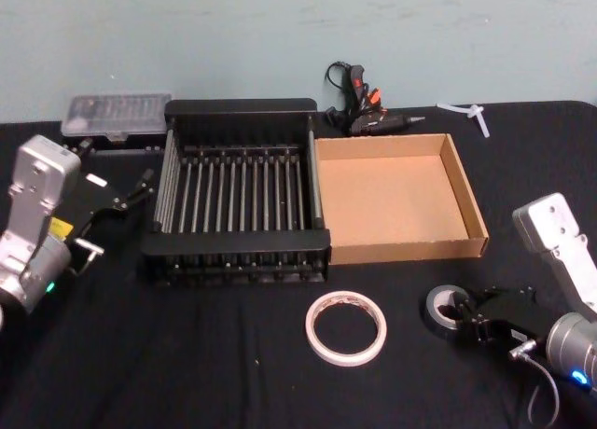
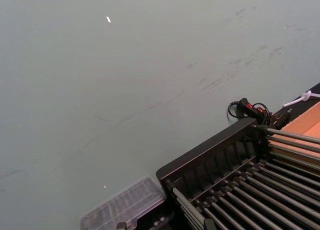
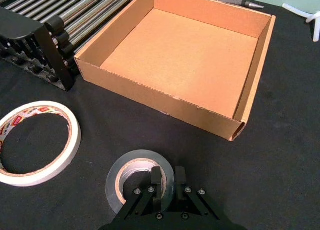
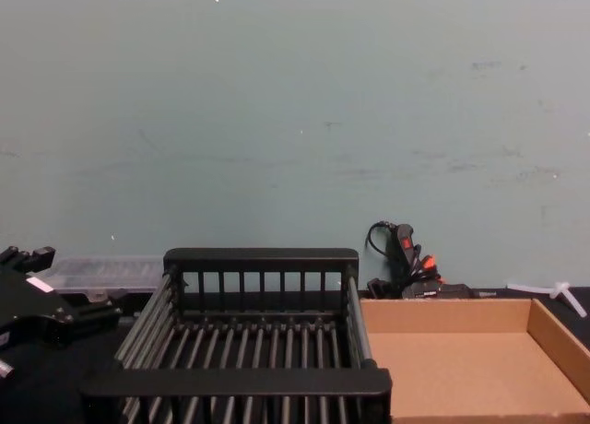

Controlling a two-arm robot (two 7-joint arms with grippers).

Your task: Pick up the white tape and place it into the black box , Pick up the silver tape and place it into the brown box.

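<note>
The silver tape (image 1: 440,305) (image 3: 131,166) lies flat on the black cloth at the front right. My right gripper (image 1: 466,315) (image 3: 168,173) is shut on its near wall, one finger inside the core and one outside. To its left the white tape (image 1: 345,328) (image 3: 37,140), a wide thin ring with red print inside, lies flat. The black box (image 1: 241,106) (image 4: 263,256) stands behind it, with the brown box (image 1: 469,198) (image 3: 165,97) touching its right side. Both boxes hold nothing. My left gripper (image 1: 138,186) hovers left of the black box.
A glue gun (image 1: 364,112) lies behind the boxes by the wall. A clear plastic case (image 1: 117,117) sits at the back left. A white plastic piece (image 1: 471,112) lies at the back right. Black cloth covers the table.
</note>
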